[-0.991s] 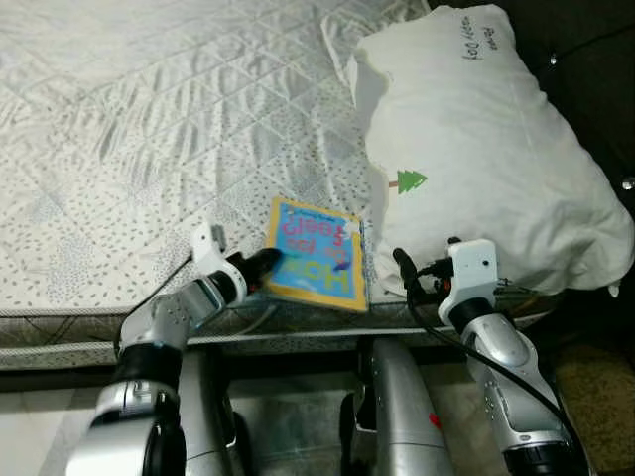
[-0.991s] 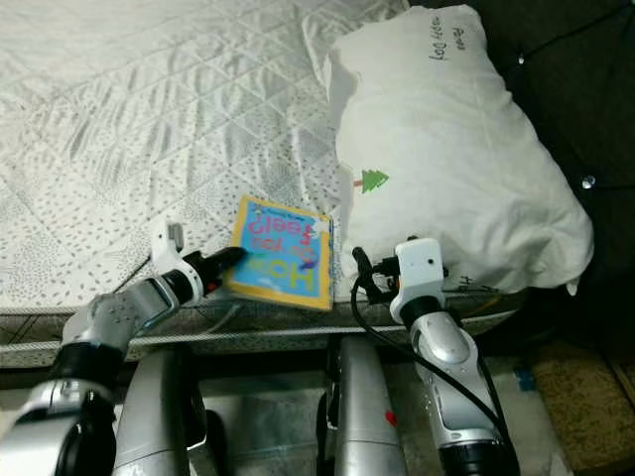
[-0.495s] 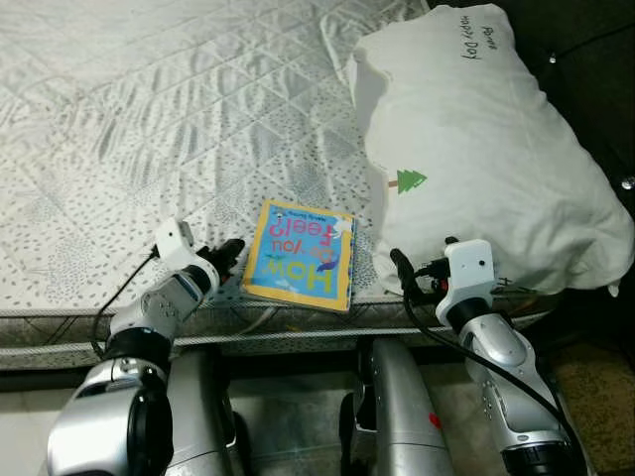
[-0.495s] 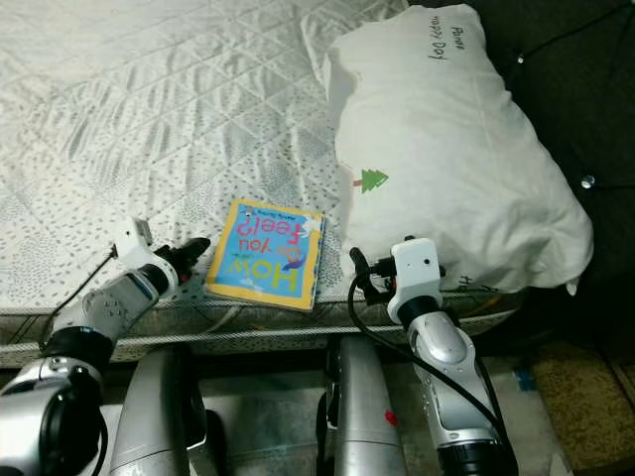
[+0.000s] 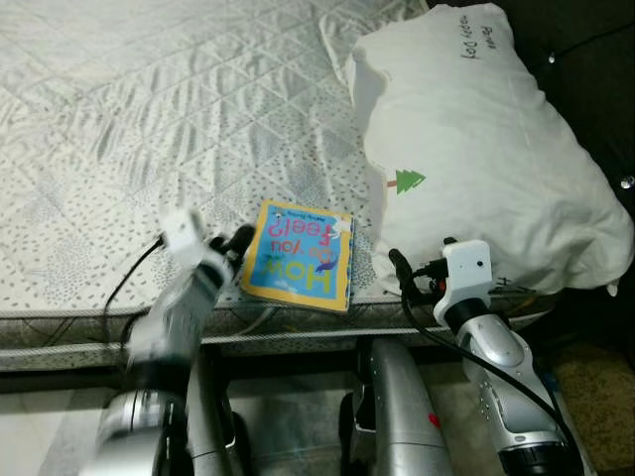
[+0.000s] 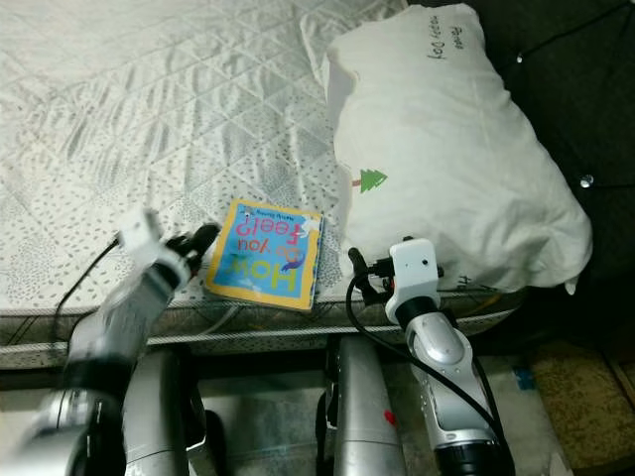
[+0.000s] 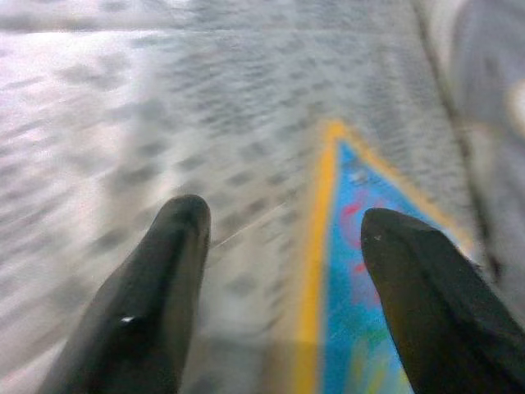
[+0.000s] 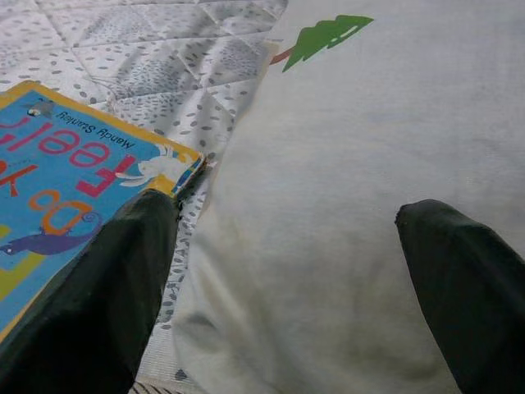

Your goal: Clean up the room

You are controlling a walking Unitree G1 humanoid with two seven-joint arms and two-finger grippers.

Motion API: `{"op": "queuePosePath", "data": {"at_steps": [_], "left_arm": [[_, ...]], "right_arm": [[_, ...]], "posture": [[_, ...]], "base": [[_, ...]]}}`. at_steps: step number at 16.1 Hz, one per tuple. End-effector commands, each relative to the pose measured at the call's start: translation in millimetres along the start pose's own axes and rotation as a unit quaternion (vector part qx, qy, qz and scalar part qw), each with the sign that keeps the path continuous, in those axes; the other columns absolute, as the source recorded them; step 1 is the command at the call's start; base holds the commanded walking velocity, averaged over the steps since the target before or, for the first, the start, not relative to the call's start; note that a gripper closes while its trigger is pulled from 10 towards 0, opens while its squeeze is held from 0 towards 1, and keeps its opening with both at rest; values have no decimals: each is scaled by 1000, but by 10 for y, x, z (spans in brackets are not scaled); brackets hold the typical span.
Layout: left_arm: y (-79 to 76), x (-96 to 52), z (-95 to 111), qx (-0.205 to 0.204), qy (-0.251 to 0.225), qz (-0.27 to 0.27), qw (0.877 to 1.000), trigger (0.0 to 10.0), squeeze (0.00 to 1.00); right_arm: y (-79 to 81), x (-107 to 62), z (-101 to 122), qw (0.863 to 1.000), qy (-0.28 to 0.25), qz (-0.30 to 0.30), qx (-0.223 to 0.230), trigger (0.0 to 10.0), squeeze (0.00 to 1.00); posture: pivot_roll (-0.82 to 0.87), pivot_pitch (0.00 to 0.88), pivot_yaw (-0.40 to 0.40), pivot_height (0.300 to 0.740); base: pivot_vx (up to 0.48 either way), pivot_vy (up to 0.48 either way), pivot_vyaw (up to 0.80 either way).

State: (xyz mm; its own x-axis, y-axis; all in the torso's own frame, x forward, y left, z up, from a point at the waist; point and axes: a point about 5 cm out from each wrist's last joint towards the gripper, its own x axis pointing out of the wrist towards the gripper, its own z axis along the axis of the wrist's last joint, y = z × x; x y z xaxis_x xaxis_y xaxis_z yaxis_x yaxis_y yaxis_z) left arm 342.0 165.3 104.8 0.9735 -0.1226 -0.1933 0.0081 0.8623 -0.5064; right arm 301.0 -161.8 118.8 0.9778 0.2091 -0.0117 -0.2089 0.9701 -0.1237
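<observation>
A children's book (image 5: pixel 300 255) with a blue cover and yellow border lies flat near the front edge of the bed (image 5: pixel 149 129). My left gripper (image 5: pixel 238 241) is just left of the book's edge, open, holding nothing; its arm is blurred. In the left wrist view the book (image 7: pixel 344 328) has a corner between the black fingers (image 7: pixel 164 271). My right gripper (image 5: pixel 402 273) is open at the bed's edge, right of the book, at the near left corner of a white pillow (image 5: pixel 476 149). Seen from the right wrist, the pillow (image 8: pixel 344 164) lies ahead and the book (image 8: pixel 57 164) to one side.
The quilted grey-white mattress stretches away to the back and left. The pillow with a small green tree print covers the bed's right end. A dark studded surface (image 5: pixel 595 59) lies beyond the pillow. My legs stand against the bed frame below.
One second ago my left gripper was on the book's near left corner. It has since let go and drawn a little left; the book lies flat. The left arm is still moving. The right arm stayed.
</observation>
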Motion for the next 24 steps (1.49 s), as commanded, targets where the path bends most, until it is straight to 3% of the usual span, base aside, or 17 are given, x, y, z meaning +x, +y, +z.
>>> {"op": "queuePosePath", "data": {"at_steps": [1,4,6,8,11,12,14,19,21,24], "left_arm": [[31,-91,-12,21,-6,20,1000,10000,1000],[64,-406,-60,99,-16,49,994,10000,1000],[-68,-518,-136,130,-7,17,991,10000,1000],[-277,-508,-288,127,40,-40,990,10000,1000],[-517,-460,-397,145,85,-104,980,10000,1000],[-614,-455,-446,163,103,-135,972,10000,1000],[-668,-465,-493,168,122,-152,966,10000,1000],[-887,-570,-670,188,183,-239,935,10000,1000],[-859,-611,-713,191,189,-235,934,10000,1000],[-830,-631,-793,196,223,-242,924,10000,1000]], "right_arm": [[-1,-23,-31,1000,4,-2,2,10000,0],[-3,-25,-56,1000,7,-2,5,10000,0],[22,-23,-64,1000,7,1,7,10000,0],[53,8,-46,1000,5,5,9,10000,0],[47,22,-33,1000,3,5,9,10000,0],[32,11,-37,1000,2,2,8,10000,0],[24,1,-39,1000,3,0,8,10000,0],[48,-3,-50,1000,3,1,9,10000,0],[50,13,-48,1000,3,3,9,10000,0],[74,33,-42,1000,2,7,9,10000,0]], "posture": [[-10,224,-42,528],[3,225,-41,528],[12,225,-42,528],[14,225,-42,528],[5,223,-39,528],[-2,224,-33,528],[-2,224,-33,528],[-2,224,-33,528],[1,222,-31,528],[8,222,-36,528]], "base": [[0,0,0],[0,0,0],[0,0,0],[0,0,0],[0,0,0],[0,0,0],[0,0,0],[0,0,0],[0,0,0],[0,0,0]]}}
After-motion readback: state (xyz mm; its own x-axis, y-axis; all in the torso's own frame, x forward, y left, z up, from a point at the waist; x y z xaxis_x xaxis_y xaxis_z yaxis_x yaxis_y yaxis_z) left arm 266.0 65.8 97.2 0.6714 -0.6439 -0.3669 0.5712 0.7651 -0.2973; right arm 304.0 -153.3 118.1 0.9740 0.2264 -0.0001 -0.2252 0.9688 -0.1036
